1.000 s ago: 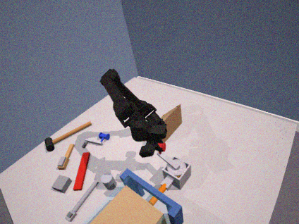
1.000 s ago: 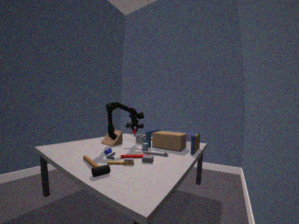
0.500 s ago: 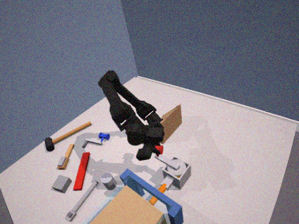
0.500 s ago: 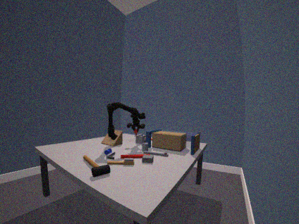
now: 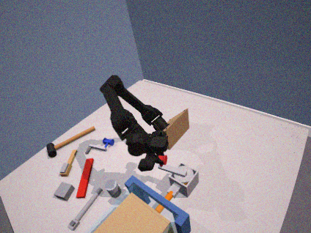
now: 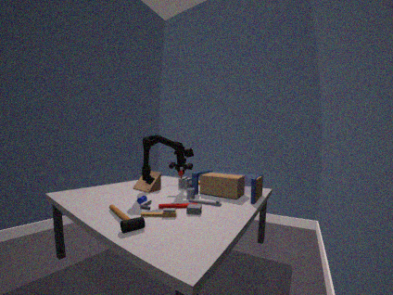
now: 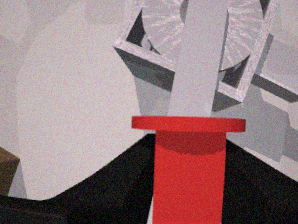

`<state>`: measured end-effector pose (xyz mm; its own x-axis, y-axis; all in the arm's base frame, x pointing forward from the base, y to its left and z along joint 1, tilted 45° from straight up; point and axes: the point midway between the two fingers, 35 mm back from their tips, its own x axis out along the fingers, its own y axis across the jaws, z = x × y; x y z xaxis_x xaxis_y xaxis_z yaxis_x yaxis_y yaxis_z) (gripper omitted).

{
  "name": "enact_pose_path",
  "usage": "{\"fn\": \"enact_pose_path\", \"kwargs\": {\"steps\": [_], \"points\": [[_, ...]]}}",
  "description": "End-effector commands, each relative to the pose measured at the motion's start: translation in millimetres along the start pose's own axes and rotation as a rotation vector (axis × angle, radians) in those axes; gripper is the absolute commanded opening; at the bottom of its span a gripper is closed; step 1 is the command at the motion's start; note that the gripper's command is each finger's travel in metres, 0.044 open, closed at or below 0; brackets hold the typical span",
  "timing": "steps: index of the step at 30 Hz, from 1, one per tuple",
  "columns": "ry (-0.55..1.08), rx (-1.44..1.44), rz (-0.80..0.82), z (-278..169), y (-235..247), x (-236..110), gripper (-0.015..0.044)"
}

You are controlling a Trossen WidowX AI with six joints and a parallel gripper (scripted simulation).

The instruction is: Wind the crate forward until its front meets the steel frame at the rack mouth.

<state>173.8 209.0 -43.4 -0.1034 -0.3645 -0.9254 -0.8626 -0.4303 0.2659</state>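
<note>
My gripper is shut on the red knob of the winch handle. The handle's grey arm reaches from the knob across the top of the open grey winch box. The handle's far end is over the winch; its key and the round hole are hidden. An orange strap runs from the winch towards the tan crate. The crate looks flat behind the blue frame, with a narrow gap showing in the top view.
A brown wedge-shaped board stands beside the arm. A blue-knobbed crank, mallet, wooden-handled tool, red bar, grey block, grey cylinder and long grey wrench lie around the bench.
</note>
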Motion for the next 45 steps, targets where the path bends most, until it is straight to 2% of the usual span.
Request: {"fn": "enact_pose_path", "kwargs": {"steps": [1, 45], "points": [[0.017, 0.006, -0.028, -4, -15, 1, 0.0000], [0.016, 0.006, -0.031, 10, -67, 6, 0.0000]]}}
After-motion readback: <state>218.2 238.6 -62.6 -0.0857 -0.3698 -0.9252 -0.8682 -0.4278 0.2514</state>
